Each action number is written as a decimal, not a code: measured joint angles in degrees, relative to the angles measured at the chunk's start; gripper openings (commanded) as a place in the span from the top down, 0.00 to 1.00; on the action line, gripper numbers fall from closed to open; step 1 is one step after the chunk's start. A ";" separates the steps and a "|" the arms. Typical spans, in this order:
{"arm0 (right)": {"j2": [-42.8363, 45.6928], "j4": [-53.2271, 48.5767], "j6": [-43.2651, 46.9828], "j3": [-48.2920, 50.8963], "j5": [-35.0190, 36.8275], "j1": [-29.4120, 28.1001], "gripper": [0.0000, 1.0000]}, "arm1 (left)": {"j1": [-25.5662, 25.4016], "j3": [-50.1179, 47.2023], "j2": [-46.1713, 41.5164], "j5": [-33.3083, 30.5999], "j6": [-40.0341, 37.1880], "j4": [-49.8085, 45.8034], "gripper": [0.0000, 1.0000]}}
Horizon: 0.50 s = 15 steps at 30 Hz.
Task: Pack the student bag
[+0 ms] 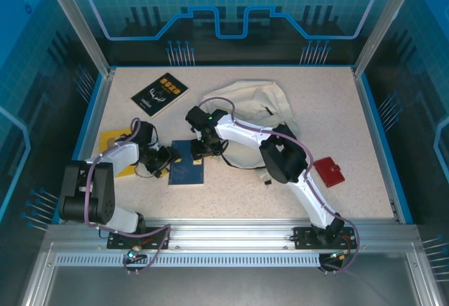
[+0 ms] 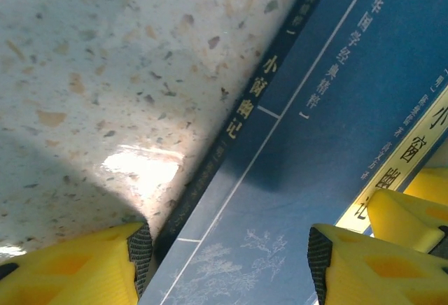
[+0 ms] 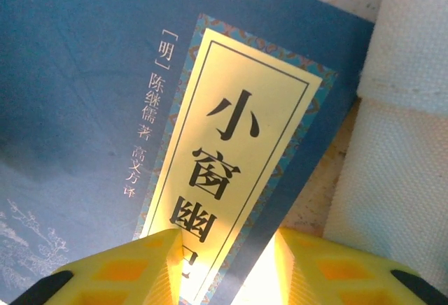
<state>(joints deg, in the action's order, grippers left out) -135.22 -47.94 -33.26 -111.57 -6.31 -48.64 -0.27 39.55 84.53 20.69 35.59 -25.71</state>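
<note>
The student bag (image 1: 249, 116) lies crumpled at the back middle of the table, cream-white with thin dark straps; its fabric (image 3: 402, 151) also fills the right side of the right wrist view. A blue book (image 1: 188, 164) with a yellow title label (image 3: 231, 137) lies flat in front of it. My left gripper (image 2: 227, 249) is open and low at the book's left side, one finger on the table, the other over the cover (image 2: 336, 109), with the spine between. My right gripper (image 3: 227, 249) is partly closed astride the book's far right edge, next to the bag.
A black book (image 1: 160, 94) lies at the back left. A yellow flat object (image 1: 112, 144) sits partly under my left arm. A red wallet (image 1: 328, 171) lies to the right of my right arm. Raised walls ring the table.
</note>
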 measured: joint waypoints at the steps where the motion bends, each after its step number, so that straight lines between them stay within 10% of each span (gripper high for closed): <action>1: 0.02 0.20 -0.20 0.20 -0.42 0.24 0.62 | -0.22 0.22 0.26 0.26 -0.17 0.04 0.37; 15: 1.64 4.76 -2.19 4.66 -7.56 2.93 0.60 | -2.86 -0.96 0.37 12.02 -0.79 5.27 0.35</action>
<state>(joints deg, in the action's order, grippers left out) -133.58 -43.18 -35.44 -106.91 -13.87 -45.71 -3.14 38.59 84.90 32.71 34.81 -20.45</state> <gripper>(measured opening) 0.398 0.637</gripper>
